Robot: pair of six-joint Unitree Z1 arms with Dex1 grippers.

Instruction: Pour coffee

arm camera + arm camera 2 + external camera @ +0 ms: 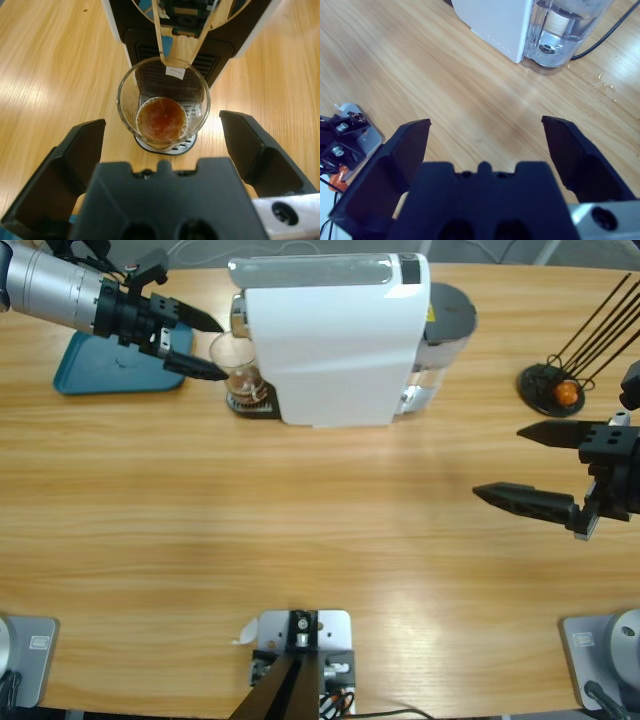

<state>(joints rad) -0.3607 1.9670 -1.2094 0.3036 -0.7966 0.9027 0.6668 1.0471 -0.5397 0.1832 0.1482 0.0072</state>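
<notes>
A: Coffee [162,119] status?
B: Shallow pool in the clear glass [163,102], sitting on the drip tray under the white coffee machine [335,335], upper left of frame.
A: Left gripper [193,342]?
B: Jaws spread either side of the glass, not touching; prob. lined up to grab it.
A: Right gripper [532,467]?
B: Spread too, empty, far right, well apart; looks parked out of the way.
</notes>
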